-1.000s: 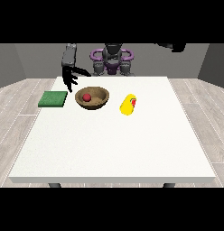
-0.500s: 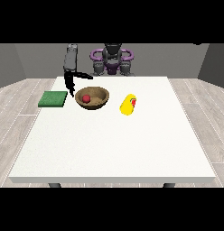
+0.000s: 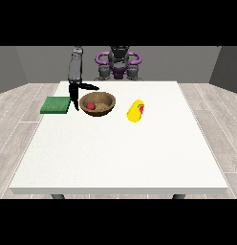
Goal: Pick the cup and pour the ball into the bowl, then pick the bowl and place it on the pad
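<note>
Round wooden bowl (image 3: 97, 104), red ball (image 3: 91, 105) inside.
We list: yellow cup (image 3: 135, 110) lying sideways; flat green pad (image 3: 56, 105); hand (image 3: 73, 93) open, fingers straight, at the bowl's rim.

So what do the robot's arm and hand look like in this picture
Only one arm shows. It is a grey, boxy forearm that ends in a black hand at the view's left, with slender black fingers and a thumb. No cables or markings can be made out. The torso behind is grey with purple rings at the hips.
</note>
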`<action>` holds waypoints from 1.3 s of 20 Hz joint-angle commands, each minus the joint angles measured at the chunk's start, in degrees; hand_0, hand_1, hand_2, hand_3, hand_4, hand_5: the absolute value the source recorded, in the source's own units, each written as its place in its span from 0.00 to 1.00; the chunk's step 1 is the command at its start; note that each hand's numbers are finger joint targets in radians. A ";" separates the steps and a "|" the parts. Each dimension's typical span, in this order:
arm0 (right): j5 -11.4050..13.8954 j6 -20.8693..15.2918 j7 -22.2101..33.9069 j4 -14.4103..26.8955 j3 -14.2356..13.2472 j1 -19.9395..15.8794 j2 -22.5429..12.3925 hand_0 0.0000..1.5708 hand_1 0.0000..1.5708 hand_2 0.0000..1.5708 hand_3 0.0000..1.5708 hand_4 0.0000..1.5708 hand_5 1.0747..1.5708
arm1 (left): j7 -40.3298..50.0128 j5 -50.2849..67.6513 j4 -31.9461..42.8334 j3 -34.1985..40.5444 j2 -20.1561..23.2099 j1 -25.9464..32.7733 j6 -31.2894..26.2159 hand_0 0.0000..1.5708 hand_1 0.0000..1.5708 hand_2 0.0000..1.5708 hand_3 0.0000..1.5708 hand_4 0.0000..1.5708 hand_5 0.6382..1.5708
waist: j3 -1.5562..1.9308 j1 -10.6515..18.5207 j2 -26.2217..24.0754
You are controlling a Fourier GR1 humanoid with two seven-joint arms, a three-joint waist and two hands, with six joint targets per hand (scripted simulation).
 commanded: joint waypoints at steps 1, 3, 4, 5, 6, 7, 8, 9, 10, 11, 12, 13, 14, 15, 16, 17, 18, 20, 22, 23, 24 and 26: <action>-2.26 3.45 -3.26 3.79 -2.88 -1.23 -2.70 0.00 0.00 0.00 0.00 0.00 1.00 | 0.71 3.09 -1.37 1.04 2.12 0.12 -2.28 0.00 0.00 0.00 0.00 0.08 1.00 | 0.02 0.80 3.22; -2.33 2.81 -3.87 7.81 -3.83 -1.54 -2.77 0.00 0.00 0.00 0.00 0.00 1.00 | 2.64 3.16 -5.05 -1.68 -1.98 1.21 0.61 0.00 0.00 0.00 0.00 0.07 1.00 | 0.04 2.94 1.45; -1.79 0.57 -5.33 8.86 -4.09 -1.65 -1.88 0.00 0.00 0.00 0.00 0.00 1.00 | 4.11 4.92 -5.93 -1.70 -1.90 0.71 -0.69 0.00 0.00 0.00 0.00 0.07 1.00 | 0.05 5.19 1.81; -2.43 3.99 -6.31 9.78 -4.64 -1.88 -4.28 0.00 0.00 0.00 0.00 0.00 1.00 | 3.65 4.33 -6.87 -1.33 -0.29 0.11 0.61 0.00 0.00 0.00 0.00 0.07 1.00 | 0.05 3.90 3.14; -2.38 2.78 -6.53 10.24 -4.81 -4.05 -3.73 0.00 0.00 0.00 0.00 0.00 1.00 | 4.06 4.16 -6.84 -1.42 0.06 -2.47 2.61 0.00 0.00 0.00 0.00 0.06 1.00 | 0.06 3.35 5.51; -1.14 1.27 -7.49 11.52 -3.78 -2.90 -1.97 0.00 0.00 0.00 0.00 0.00 1.00 | 5.19 4.64 -8.02 -2.17 -0.81 -2.24 3.28 0.00 0.00 0.00 0.00 0.06 1.00 | 0.06 3.94 4.32; -1.58 1.49 -9.21 11.19 -4.31 -3.61 -2.13 0.00 0.00 0.00 0.00 0.00 0.99 | 6.58 6.63 -6.57 -0.21 2.93 -4.55 1.62 0.00 0.00 0.00 0.00 0.03 1.00 | 0.06 3.74 6.49; -1.63 2.08 -7.60 10.23 -3.44 -4.85 -1.25 0.00 0.00 0.00 0.00 0.00 0.99 | 4.08 6.46 -4.97 0.53 3.81 -3.05 -0.79 0.00 0.00 0.00 0.00 0.00 1.00 | 0.02 2.50 7.53; -0.98 2.13 -6.30 11.38 -3.00 -3.75 -2.04 0.00 0.00 0.00 0.00 0.00 0.99 | 2.89 5.14 -6.93 -0.87 0.92 1.41 0.68 0.00 0.00 0.00 0.00 0.00 1.00 | 0.00 2.51 3.55; -0.91 0.98 -8.59 11.95 -3.11 -3.71 -0.48 0.00 0.00 0.00 0.00 0.00 0.99 | 2.94 5.53 -7.40 -0.84 1.35 0.56 0.67 0.00 0.00 0.00 0.00 0.00 1.00 | 0.02 2.68 5.11; -0.86 0.44 -6.01 11.45 -2.80 -6.95 -0.68 0.00 0.00 0.00 0.00 0.00 0.99 | 3.91 6.37 -5.43 0.54 4.19 -2.33 0.96 0.00 0.00 0.00 0.00 0.00 1.00 | 0.01 2.28 5.89; -2.00 2.52 -8.26 13.96 -4.46 -3.36 -2.11 0.00 0.00 0.00 0.00 0.00 0.99 | 4.66 6.26 -8.87 -0.86 2.03 1.36 1.48 0.00 0.00 0.00 0.00 0.00 1.00 | 0.03 3.52 4.04; -3.19 4.16 -8.04 14.04 -4.89 -5.42 -1.39 0.00 0.00 0.00 0.00 0.09 1.00 | 4.80 6.52 -8.08 -0.22 3.40 -1.90 2.64 0.00 0.00 0.00 0.00 0.00 1.00 | 0.05 2.22 6.83; -4.06 0.25 -6.30 15.36 -5.82 -5.74 2.01 0.00 0.00 0.00 0.00 0.39 0.88 | 4.13 5.98 -8.80 -0.67 3.00 -3.93 3.29 0.00 0.00 0.00 0.00 0.00 1.00 | 0.08 2.75 9.04; -7.10 5.99 -2.72 17.88 -8.07 -1.63 -0.65 0.45 0.45 0.00 0.00 0.44 0.82 | 5.72 7.33 -8.80 0.33 3.92 -1.62 1.94 0.00 0.00 0.00 0.00 0.00 1.00 | 0.10 2.95 7.31; -5.23 3.18 -2.60 18.01 -6.70 -2.20 0.13 0.81 0.81 0.65 0.38 0.60 0.72 | 7.09 8.77 -7.51 1.01 5.53 -4.29 1.52 0.00 0.00 0.00 0.00 0.00 1.00 | 0.07 3.03 8.72; -2.26 -0.99 -2.29 18.23 -5.40 -3.12 -2.08 1.00 1.00 1.00 0.52 0.60 0.92 | 6.62 8.65 -9.04 -0.19 3.20 -3.59 2.15 0.00 0.00 0.00 0.00 0.00 1.00 | 0.03 4.91 8.39; -0.26 -2.57 -0.58 18.12 -4.08 -2.53 -3.98 1.00 1.00 1.00 0.70 0.60 1.00 | 6.43 8.40 -8.72 -0.97 2.48 -2.04 0.96 0.00 0.00 0.00 0.00 0.00 1.00 | -0.04 5.00 8.17; 0.13 -3.61 -0.18 18.28 -3.94 -1.88 -4.27 1.00 1.00 1.00 0.89 0.63 1.00 | 7.00 9.54 -8.05 -0.33 2.85 -2.23 0.79 0.00 0.00 0.00 0.00 0.00 1.00 | -0.05 4.49 7.62; 0.23 -1.80 0.21 17.76 -3.71 -0.61 -6.08 1.00 1.00 1.00 1.00 0.63 1.00 | 6.50 9.96 -6.92 1.17 4.22 -0.60 -0.08 0.00 0.00 0.00 0.00 0.00 1.00 | -0.09 3.63 5.86; 0.50 -4.02 4.62 16.99 -3.40 -5.51 -6.71 1.00 1.00 1.00 1.00 0.65 1.00 | 6.10 9.28 -5.61 0.52 4.05 -1.57 -0.07 0.00 0.00 0.00 0.00 0.00 1.00 | -0.11 3.58 6.63; 1.85 -3.19 6.11 16.13 -2.22 -5.74 -9.39 1.00 1.00 1.00 0.99 0.67 1.00 | 6.09 9.46 -3.93 1.44 5.52 -0.21 -0.68 0.00 0.00 0.00 0.00 0.00 1.00 | -0.10 1.97 4.37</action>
